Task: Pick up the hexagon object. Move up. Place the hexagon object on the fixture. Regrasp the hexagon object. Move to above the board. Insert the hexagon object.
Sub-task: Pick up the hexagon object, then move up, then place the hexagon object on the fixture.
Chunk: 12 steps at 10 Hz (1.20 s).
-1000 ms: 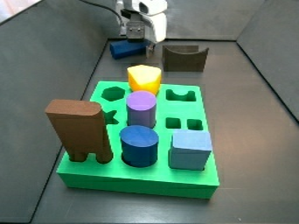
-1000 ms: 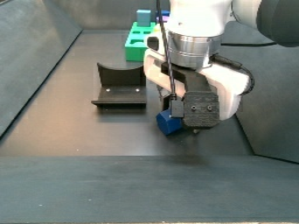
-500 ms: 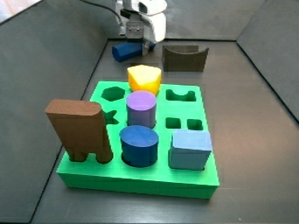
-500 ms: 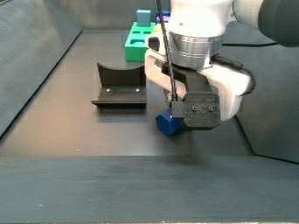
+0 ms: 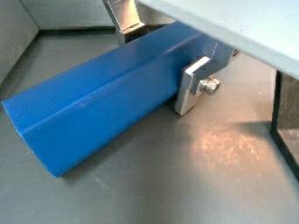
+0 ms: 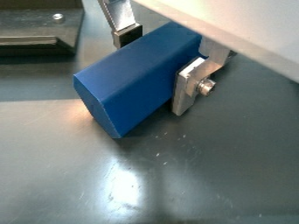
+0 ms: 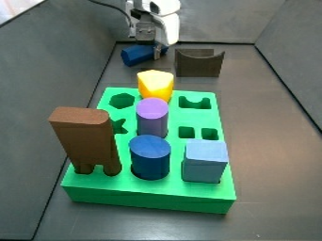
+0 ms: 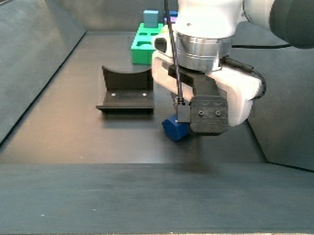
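Observation:
The hexagon object point(image 5: 105, 96), a long blue bar, lies flat on the dark floor, also seen as the hexagon object point(image 6: 135, 83) in both wrist views. My gripper point(image 5: 160, 61) straddles it, one silver finger pressed to each long side, so it is shut on the bar. In a side view the gripper point(image 7: 149, 40) is low at the far end, over the bar point(image 7: 132, 55). Beside it stands the dark fixture point(image 7: 198, 62) with its curved notch empty. The green board point(image 7: 126, 193) sits nearer that camera.
On the board stand a brown arch block point(image 7: 86, 141), a yellow piece point(image 7: 154, 85), a purple cylinder point(image 7: 152, 118), a blue cylinder point(image 7: 150, 155) and a light blue cube point(image 7: 204, 160). Grey walls slope up around the floor.

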### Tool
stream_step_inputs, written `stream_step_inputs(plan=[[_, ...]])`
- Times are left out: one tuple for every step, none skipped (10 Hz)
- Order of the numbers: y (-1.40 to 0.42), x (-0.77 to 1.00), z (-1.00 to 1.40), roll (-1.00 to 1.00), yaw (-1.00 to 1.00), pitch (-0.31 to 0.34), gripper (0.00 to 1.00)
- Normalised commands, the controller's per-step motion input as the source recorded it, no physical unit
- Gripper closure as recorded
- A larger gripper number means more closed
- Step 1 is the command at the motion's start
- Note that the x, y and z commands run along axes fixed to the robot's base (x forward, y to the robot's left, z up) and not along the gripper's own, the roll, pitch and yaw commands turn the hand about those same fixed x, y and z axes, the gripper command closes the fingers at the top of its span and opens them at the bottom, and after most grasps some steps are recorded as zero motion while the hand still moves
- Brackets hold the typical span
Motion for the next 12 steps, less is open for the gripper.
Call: stream_step_inputs(plan=[[0.00, 0.00, 0.00, 0.00, 0.00, 0.000, 1.00], [0.00, 0.00, 0.00, 0.00, 0.00, 0.000, 1.00], [0.00, 0.00, 0.00, 0.00, 0.00, 0.000, 1.00], [0.00, 0.00, 0.83, 0.00, 0.00, 0.000, 1.00], [0.01, 0.05, 0.85, 0.01, 0.00, -0.021, 1.00], [0.01, 0.03, 0.80, 0.00, 0.00, 0.000, 1.00], [0.01, 0.00, 0.60, 0.01, -0.01, 0.038, 1.00], [0.01, -0.01, 0.46, 0.01, -0.02, 0.048, 1.00], [0.01, -0.02, 0.31, 0.02, -0.02, 0.051, 1.00], [0.00, 0.00, 1.00, 0.00, 0.00, 0.000, 1.00], [0.00, 0.00, 1.00, 0.01, 0.00, -0.006, 1.00], [0.00, -0.01, 1.00, 0.01, 0.00, 0.016, 1.00]])
